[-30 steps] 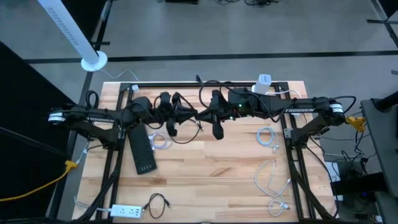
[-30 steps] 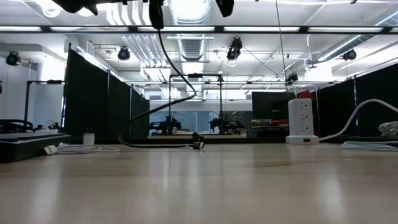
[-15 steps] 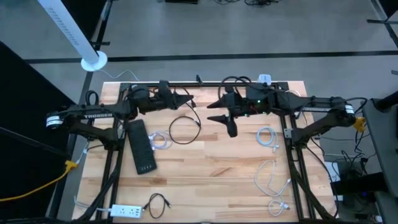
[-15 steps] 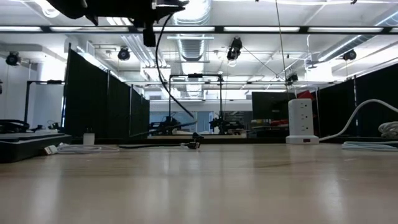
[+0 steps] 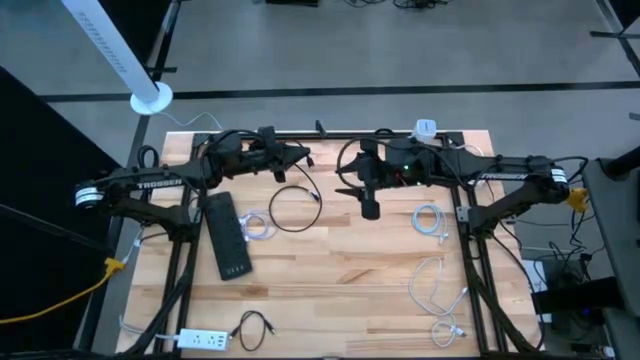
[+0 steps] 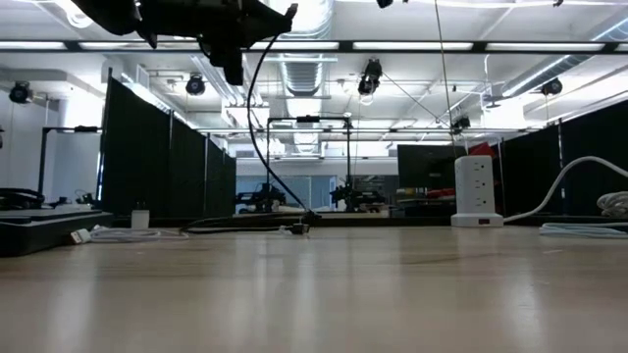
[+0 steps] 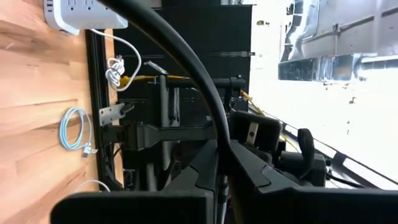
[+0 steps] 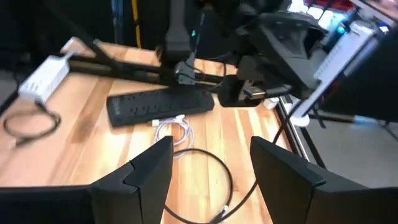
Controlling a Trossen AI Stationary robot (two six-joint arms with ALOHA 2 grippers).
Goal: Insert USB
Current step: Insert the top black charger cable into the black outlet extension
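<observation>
White strip (image 5: 203,340) lay at the near edge, black strip (image 5: 228,236) mid-left, and farther back the left gripper (image 5: 303,155) was clamped on a black cable (image 5: 296,192) looping down to the table, the right gripper (image 5: 345,179) spread, holding nothing.

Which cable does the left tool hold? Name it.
The long black cable, clamped in the shut left tool, looping down onto the table; the white coils and small black cable lie loose.

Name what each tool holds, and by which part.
The left tool is shut on the black cable near its raised plug end; the rest loops on the table. The right tool is open, holding nothing.
</observation>
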